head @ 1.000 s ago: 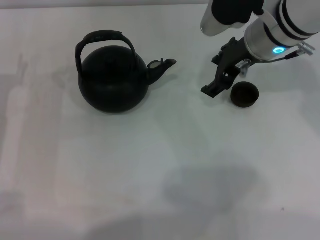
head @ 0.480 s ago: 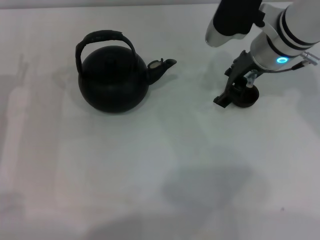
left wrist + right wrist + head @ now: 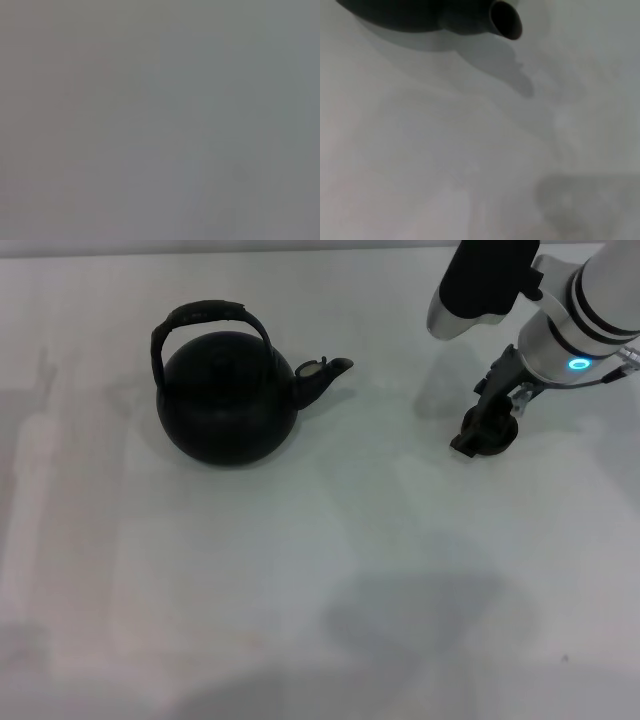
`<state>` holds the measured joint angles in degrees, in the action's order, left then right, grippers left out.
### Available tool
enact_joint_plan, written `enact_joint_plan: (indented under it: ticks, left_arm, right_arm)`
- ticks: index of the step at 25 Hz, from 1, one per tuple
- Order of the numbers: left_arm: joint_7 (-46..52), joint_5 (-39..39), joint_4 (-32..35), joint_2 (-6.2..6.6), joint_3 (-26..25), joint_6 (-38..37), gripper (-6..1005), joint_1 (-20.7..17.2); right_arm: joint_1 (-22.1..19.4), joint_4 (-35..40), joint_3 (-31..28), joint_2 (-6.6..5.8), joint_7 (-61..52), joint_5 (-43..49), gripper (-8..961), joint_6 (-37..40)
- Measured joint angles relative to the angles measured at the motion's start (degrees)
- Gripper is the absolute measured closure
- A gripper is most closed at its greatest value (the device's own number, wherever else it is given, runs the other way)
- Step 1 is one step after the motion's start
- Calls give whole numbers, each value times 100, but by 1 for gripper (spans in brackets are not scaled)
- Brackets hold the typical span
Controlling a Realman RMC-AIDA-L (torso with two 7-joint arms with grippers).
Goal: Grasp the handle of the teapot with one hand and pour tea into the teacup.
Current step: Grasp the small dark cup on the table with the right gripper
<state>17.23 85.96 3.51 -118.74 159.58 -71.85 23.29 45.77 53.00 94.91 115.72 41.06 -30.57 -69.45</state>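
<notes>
The black teapot (image 3: 228,400) stands on the white table (image 3: 320,570) at the left, its arched handle (image 3: 205,315) upright and its spout (image 3: 325,372) pointing right. The right wrist view shows the spout (image 3: 505,20) and a bit of the teapot body (image 3: 405,12). The small dark teacup (image 3: 505,433) sits at the right, mostly covered by my right gripper (image 3: 480,440). That gripper is down at the cup, open, with one black finger (image 3: 468,440) against the cup's left side. My left gripper is out of view.
The white tabletop spreads wide between teapot and cup and toward the front. A faint shadow (image 3: 420,610) lies on it at the front. The left wrist view shows only flat grey.
My right gripper has moved right and down, from left of the teacup to on top of it. The teapot and the teacup have stayed put.
</notes>
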Motion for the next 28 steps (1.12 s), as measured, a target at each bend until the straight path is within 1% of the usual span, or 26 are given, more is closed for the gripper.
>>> enact_joint_plan:
  ticks: [4, 22, 28]
  left_arm:
    - [10, 0, 0, 3, -8, 0, 123, 4]
    - [4, 11, 0, 9, -32, 5, 124, 18]
    - [0, 33, 0, 9, -33, 2, 124, 29]
  right_arm:
    - [30, -103, -8, -14, -45, 20, 126, 1]
    - [-24, -98, -27, -32, -176, 278, 150, -145]
    - [0, -46, -56, -33, -190, 307, 158, -317]
